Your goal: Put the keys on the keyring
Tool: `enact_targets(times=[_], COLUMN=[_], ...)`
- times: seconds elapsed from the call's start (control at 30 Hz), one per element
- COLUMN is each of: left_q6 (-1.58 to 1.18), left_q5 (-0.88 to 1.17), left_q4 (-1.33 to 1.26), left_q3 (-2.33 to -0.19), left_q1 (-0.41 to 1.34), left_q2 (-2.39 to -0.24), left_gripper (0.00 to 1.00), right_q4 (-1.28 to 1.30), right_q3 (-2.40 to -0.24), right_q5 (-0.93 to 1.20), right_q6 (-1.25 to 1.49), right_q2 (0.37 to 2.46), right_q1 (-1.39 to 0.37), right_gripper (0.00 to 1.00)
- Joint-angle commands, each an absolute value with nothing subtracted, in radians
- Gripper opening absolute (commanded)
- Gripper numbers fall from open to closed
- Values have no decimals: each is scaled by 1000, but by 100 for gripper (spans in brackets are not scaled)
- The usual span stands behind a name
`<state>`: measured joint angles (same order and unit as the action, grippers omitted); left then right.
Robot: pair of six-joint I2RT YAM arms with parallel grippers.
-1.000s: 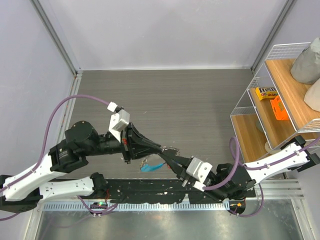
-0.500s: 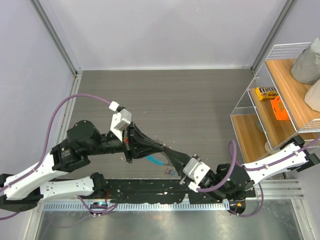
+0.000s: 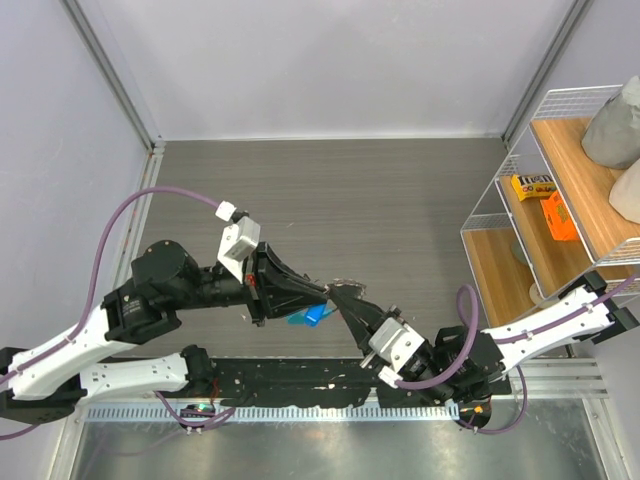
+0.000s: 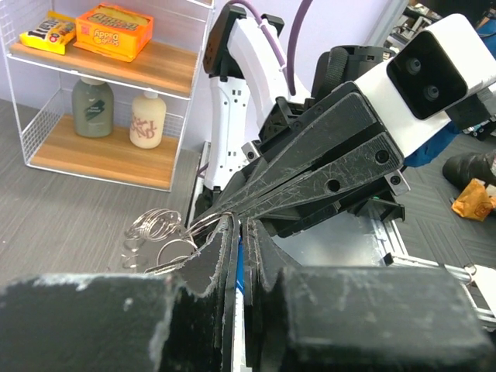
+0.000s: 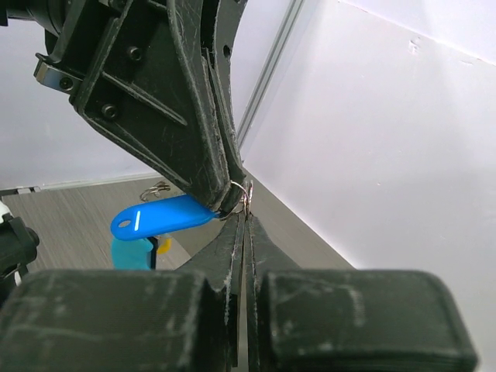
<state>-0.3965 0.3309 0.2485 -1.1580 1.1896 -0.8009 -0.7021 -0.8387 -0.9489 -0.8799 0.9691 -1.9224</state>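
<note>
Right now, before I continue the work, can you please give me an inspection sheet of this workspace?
Surface: grey wood-grain table, no damage seen.
Job's things: blue tag held above the table, next to a small ring; silver loops by the fingertips.
Clutter: nothing seen.
Grippers: left gripper fingers almost shut on the silver loops; right gripper fingers shut, tips at the small ring.
Cables: purple cables arch clear of the fingers.
Surroundings: wire shelf at the right, holding an orange box.

Yellow packet (image 3: 531, 185) seems to read "M&M's"; orange box (image 4: 113, 21) lettering illegible.
</note>
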Motion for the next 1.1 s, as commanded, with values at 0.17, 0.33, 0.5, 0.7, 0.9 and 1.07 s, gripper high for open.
enact_targets(times=[0.17, 0.33, 0.5, 0.7, 0.9, 1.07], left_q6=[-440, -445, -437, -442, -483, -453], left_q5=[449, 471, 456, 442, 457, 430], left_q4=[210, 203, 213, 213, 181, 218], left_q3=[-1147, -1146, -1147, -1154, -1146, -1189], left_q1=[1200, 1201, 1200, 1201, 1200, 1200], left_q2=[-801, -804, -787, -749, -729, -741], left_gripper=[24, 37, 41, 46, 50, 50], right_q4=[-879, -885, -870, -825, -805, -743], right_q3=[-831, -824, -818, -808, -804, -816], right_q5=[-900, -884, -870, -831, -812, -787], right_q6=[-926, -920, -904, -859, -838, -792], right_q2=[917, 913, 894, 838, 813, 799], right_q1=[-1921, -1921, -1921, -1922, -1921, -1924], right_gripper=[6, 6, 6, 6, 6, 6])
